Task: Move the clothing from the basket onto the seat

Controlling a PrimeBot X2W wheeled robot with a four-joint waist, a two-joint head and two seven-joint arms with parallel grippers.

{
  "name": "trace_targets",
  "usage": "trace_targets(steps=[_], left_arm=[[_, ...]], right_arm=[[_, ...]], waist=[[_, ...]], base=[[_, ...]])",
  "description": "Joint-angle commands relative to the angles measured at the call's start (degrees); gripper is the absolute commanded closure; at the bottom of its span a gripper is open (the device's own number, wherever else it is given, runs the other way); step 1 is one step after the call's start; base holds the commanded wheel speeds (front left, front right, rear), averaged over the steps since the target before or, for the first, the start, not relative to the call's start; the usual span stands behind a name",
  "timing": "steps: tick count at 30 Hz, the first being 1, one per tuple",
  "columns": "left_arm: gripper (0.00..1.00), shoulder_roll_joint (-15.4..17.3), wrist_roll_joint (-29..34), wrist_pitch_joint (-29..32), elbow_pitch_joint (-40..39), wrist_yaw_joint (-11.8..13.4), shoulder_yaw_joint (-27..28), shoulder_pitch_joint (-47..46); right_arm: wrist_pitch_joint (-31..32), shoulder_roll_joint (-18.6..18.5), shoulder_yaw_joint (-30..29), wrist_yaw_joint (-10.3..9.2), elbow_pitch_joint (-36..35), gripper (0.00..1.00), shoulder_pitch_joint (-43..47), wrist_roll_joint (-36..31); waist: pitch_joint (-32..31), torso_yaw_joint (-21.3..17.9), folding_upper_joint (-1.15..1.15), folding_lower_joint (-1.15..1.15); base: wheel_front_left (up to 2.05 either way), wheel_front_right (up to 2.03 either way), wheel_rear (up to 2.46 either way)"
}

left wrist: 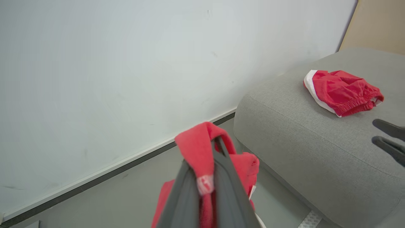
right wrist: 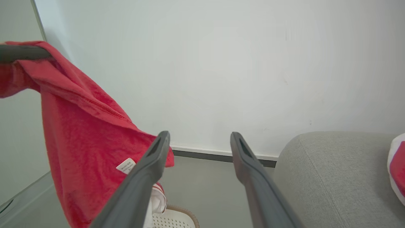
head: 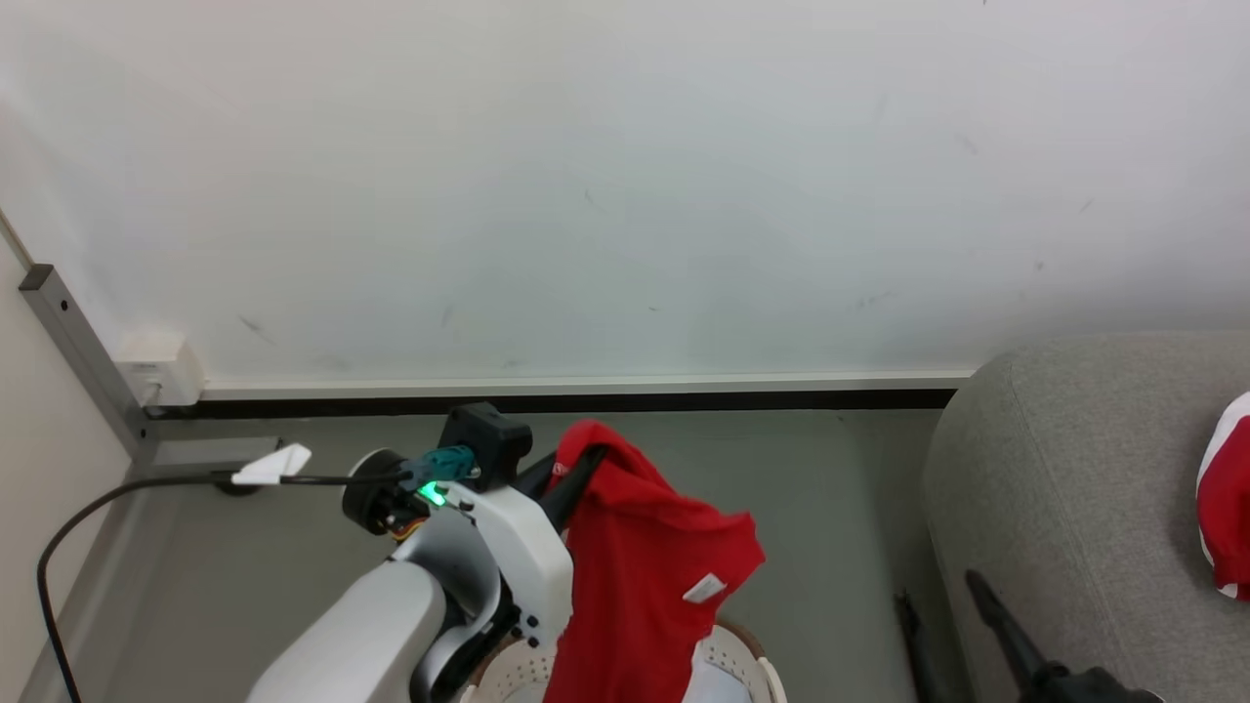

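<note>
Left tool (left wrist: 218,142) clamped on red shirt (head: 645,576) dangling over laundry basket (head: 732,656), right tool (right wrist: 200,136) spread apart, red shorts (left wrist: 341,90) on grey sofa (left wrist: 300,142)

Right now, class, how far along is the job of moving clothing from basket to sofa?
Done: one red garment lies on the sofa. In hand: the left gripper is shut on a red shirt, hanging over the basket. Left: carry it to the sofa; anything more in the basket is hidden.
</note>
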Motion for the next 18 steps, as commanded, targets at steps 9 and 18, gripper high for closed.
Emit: trace_targets(steps=[9,18], left_arm=[[1.00,2.51,-0.78,4.18,-8.54,1.86,-0.72,3.36],[1.00,2.03,-1.59,5.67,-12.51,1.60,-2.04,3.96]], right_arm=[[1.21,-5.43,14.57,-0.13,-3.13,0.00,-5.60,-3.36],[5.17,-8.93,27.53,-0.13,0.71,0.00,-18.87,-0.31]], waist=[[-0.08,-0.70,0.00,0.02],[0.71,-0.21,0.00,0.02]], base=[[0.00,0.00,0.00],[0.00,0.00,0.00]])
